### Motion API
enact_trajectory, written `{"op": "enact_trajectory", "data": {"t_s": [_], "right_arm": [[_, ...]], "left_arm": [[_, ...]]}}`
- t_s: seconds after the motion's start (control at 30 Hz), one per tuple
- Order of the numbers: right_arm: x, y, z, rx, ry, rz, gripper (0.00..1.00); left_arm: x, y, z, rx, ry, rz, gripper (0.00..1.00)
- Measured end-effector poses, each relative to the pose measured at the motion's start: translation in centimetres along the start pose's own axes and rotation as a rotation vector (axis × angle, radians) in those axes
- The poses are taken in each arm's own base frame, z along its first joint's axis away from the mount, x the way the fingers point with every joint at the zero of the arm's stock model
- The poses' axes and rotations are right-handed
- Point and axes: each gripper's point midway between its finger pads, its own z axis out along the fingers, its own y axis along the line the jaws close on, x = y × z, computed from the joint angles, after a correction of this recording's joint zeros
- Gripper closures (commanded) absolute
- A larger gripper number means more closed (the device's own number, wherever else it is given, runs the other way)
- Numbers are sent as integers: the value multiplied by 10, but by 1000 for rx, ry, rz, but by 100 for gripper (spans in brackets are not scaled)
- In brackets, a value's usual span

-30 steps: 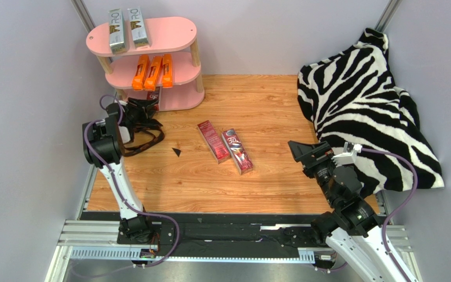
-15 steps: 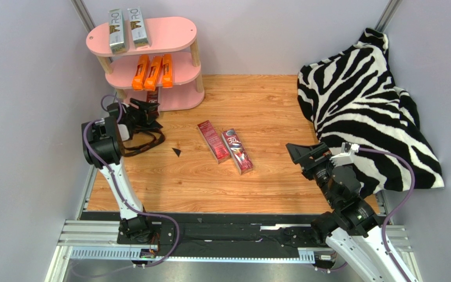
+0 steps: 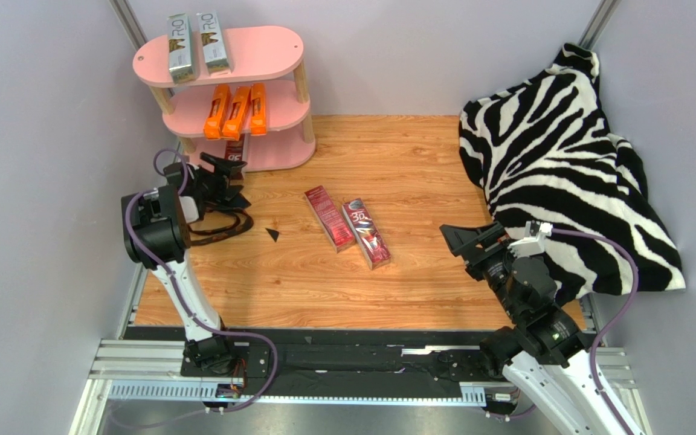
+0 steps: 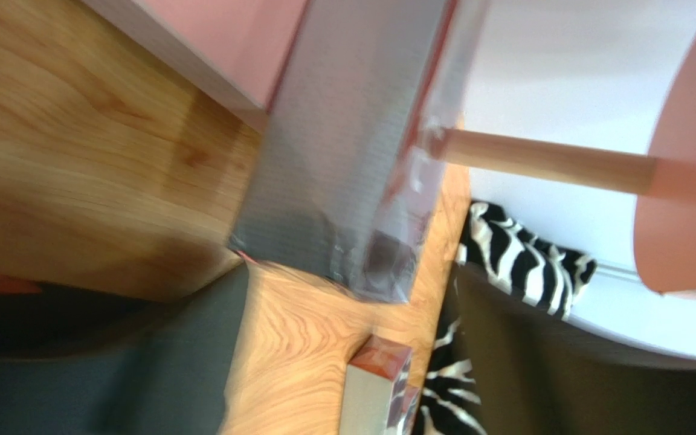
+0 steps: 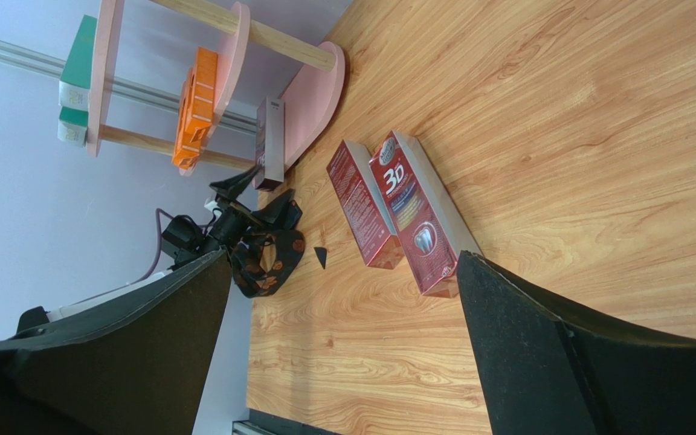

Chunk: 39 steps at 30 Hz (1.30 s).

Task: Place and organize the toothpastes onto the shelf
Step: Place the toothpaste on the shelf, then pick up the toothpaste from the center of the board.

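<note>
The pink shelf (image 3: 270, 47) stands at the far left. Its top board carries two silver-grey toothpastes (image 3: 179, 45) and its middle board three orange ones (image 3: 235, 111). A dark red carton (image 3: 236, 148) lies on the bottom board, seen close in the left wrist view as a grey side (image 4: 343, 163). My left gripper (image 3: 225, 174) is open just short of that carton's end, apart from it. Two more dark red toothpastes (image 3: 328, 217) (image 3: 366, 233) lie side by side mid-table. My right gripper (image 3: 465, 240) hangs open to their right, nothing between its fingers (image 5: 597, 353).
A black strap (image 3: 220, 222) lies coiled on the table under the left wrist, with a small black triangle (image 3: 272, 234) beside it. The zebra-print cloth (image 3: 560, 163) is heaped at the back right. Grey walls close in the left and rear sides.
My left gripper has gone from shut to open, letting go of the dark red carton on the bottom board, and has drawn back a little. The right arm has barely shifted.
</note>
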Motion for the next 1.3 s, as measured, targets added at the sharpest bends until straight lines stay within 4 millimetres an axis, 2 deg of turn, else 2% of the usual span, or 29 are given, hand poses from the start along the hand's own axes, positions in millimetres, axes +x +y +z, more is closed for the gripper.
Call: {"op": "enact_trajectory", "data": {"t_s": [0.37, 0.6, 0.8, 1.03, 1.3], "right_arm": [[5, 3, -2, -17, 29, -5, 0], [18, -10, 6, 36, 89, -80, 0], [32, -22, 20, 108, 176, -188, 0], [50, -36, 35, 178, 294, -332, 0], [79, -50, 57, 245, 455, -502, 0]], "left_arm": [[17, -28, -36, 111, -48, 90, 1], [47, -44, -70, 187, -52, 154, 1], [92, -68, -96, 265, 2, 235, 1], [144, -109, -120, 352, 85, 398, 1], [205, -138, -151, 339, 194, 643, 1]]}}
